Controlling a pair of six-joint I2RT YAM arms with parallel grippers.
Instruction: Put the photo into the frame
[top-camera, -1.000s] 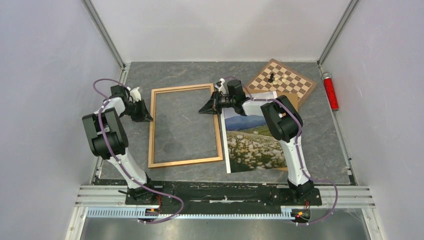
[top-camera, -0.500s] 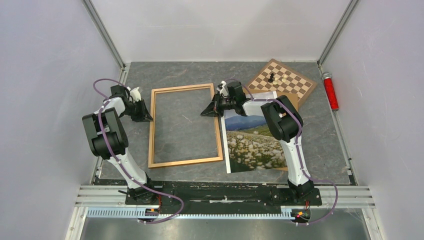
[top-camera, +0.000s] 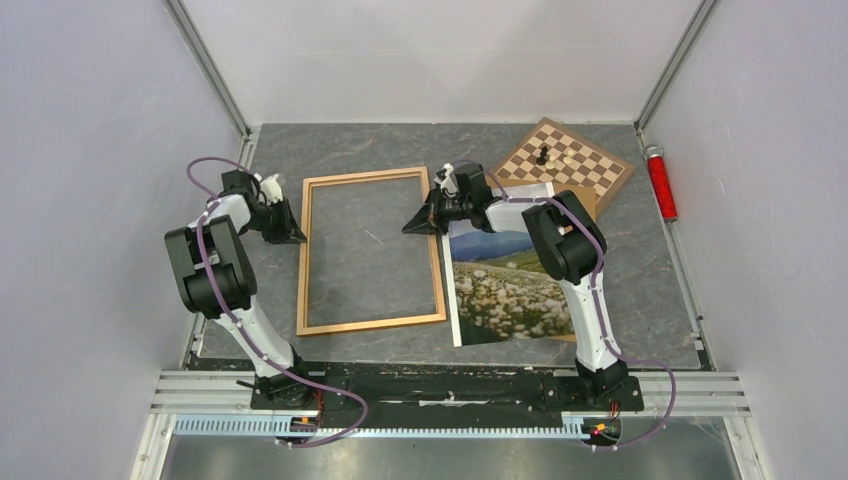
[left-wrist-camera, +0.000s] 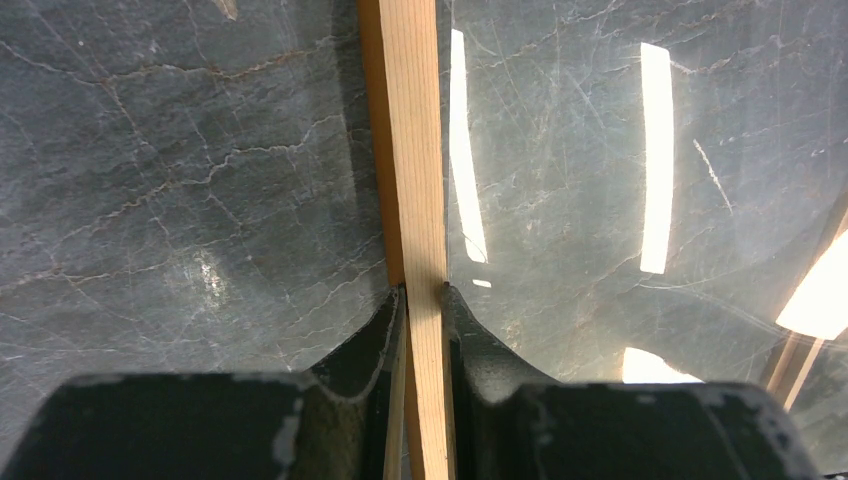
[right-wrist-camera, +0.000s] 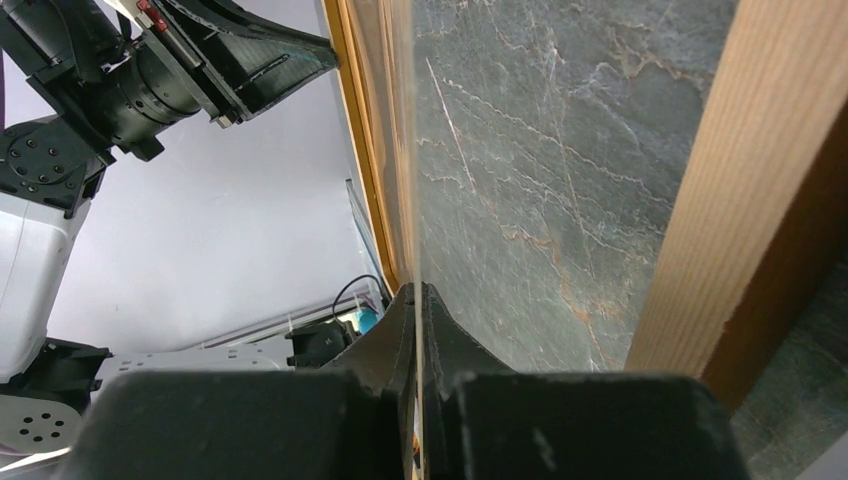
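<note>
The frame lies flat on the grey table, a thin light-brown wooden rectangle. My left gripper is shut on its left rail; in the left wrist view the rail runs between the fingertips of that gripper. My right gripper sits just inside the right rail, shut on the edge of a thin clear pane that stands tilted over the frame opening. The wooden rail lies to its right. The photo, mountains and flowered meadow face up, lies right of the frame, untouched.
A brown backing board lies under the photo. A chessboard with a few pieces sits at the back right. A red cylinder lies by the right wall. Walls close in the table on three sides.
My right gripper has shifted slightly downward with the pane. The left gripper and the frame have stayed put.
</note>
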